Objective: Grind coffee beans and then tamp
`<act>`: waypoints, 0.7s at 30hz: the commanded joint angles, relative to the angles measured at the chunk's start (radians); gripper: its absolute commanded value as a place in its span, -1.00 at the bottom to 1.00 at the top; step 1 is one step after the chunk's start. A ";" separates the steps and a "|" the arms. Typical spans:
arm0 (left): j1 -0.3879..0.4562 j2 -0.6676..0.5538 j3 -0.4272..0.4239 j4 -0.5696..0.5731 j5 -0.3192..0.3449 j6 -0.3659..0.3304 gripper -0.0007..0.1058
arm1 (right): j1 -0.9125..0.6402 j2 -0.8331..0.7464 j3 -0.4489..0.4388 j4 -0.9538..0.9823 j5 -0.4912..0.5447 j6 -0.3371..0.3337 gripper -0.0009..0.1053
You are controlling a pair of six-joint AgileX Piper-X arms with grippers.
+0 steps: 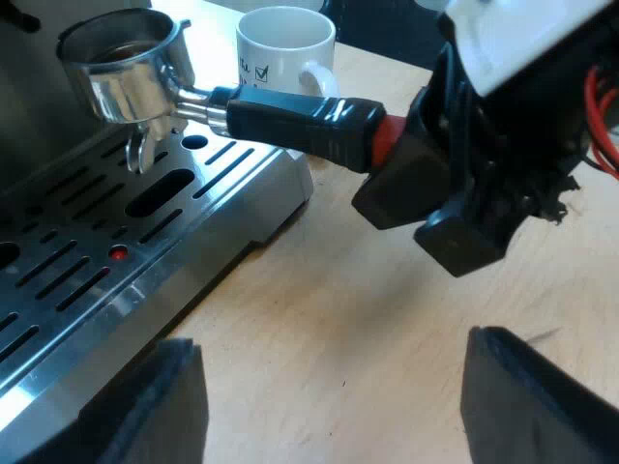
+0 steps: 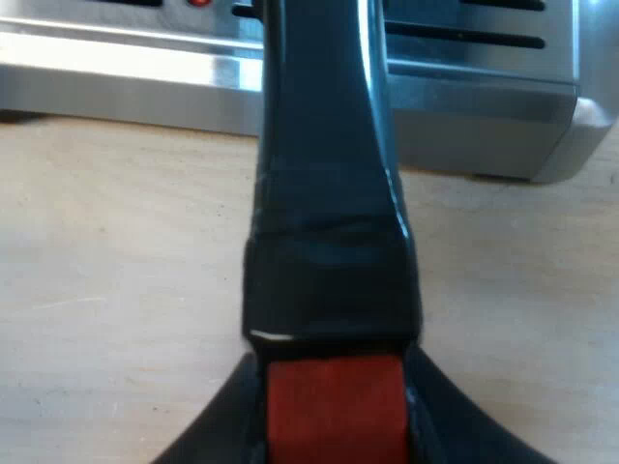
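Metal holder (image 1: 131,82) hangs level over the espresso machine's slotted drip tray (image 1: 97,261), basket toward the machine. Its dark handle (image 1: 300,121) reaches out above the wooden table (image 1: 368,319), with a white mug (image 1: 285,48) just behind it. Right gripper (image 2: 332,377) is clamped on the handle's red end (image 2: 334,411), one black finger on either side; left gripper (image 1: 334,348) sits low over the table near the tray's edge, fingers spread wide, holding nothing.
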 commanded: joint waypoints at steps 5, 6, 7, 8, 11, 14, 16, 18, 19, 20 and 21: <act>-0.005 -0.004 -0.003 -0.007 0.010 -0.002 0.12 | 0.028 -0.070 -0.010 0.021 0.094 0.012 -0.98; -0.005 -0.013 -0.003 -0.005 0.010 -0.002 0.12 | 0.031 -0.081 -0.010 0.034 0.094 0.012 -0.98; -0.005 -0.018 -0.003 -0.005 0.010 -0.002 0.12 | 0.034 -0.089 -0.010 0.043 0.094 0.012 -0.98; -0.005 -0.034 -0.003 -0.005 0.010 -0.002 0.12 | 0.040 -0.099 -0.010 0.058 0.102 0.012 -0.98; -0.005 -0.081 -0.003 -0.003 0.010 -0.002 0.12 | 0.058 -0.126 -0.010 0.086 0.112 0.012 -0.98; -0.005 -0.134 -0.003 -0.003 0.010 -0.002 0.12 | 0.094 -0.161 -0.010 0.105 0.140 0.012 -0.98; -0.005 -0.159 -0.003 -0.003 0.010 -0.015 0.12 | 0.110 -0.177 -0.001 0.105 0.137 0.012 -0.98; -0.005 -0.187 -0.003 0.008 0.010 -0.031 0.12 | 0.133 -0.198 0.024 0.105 0.137 0.012 -0.98; -0.005 -0.197 -0.003 0.017 0.010 -0.031 0.12 | 0.141 -0.203 0.032 0.102 0.137 0.012 -0.98; -0.005 -0.213 -0.003 0.043 0.010 -0.031 0.12 | 0.156 -0.215 0.049 0.100 0.137 0.021 -0.98; -0.005 -0.227 -0.006 0.079 0.010 -0.031 0.12 | 0.171 -0.227 0.066 0.101 0.137 0.033 -0.98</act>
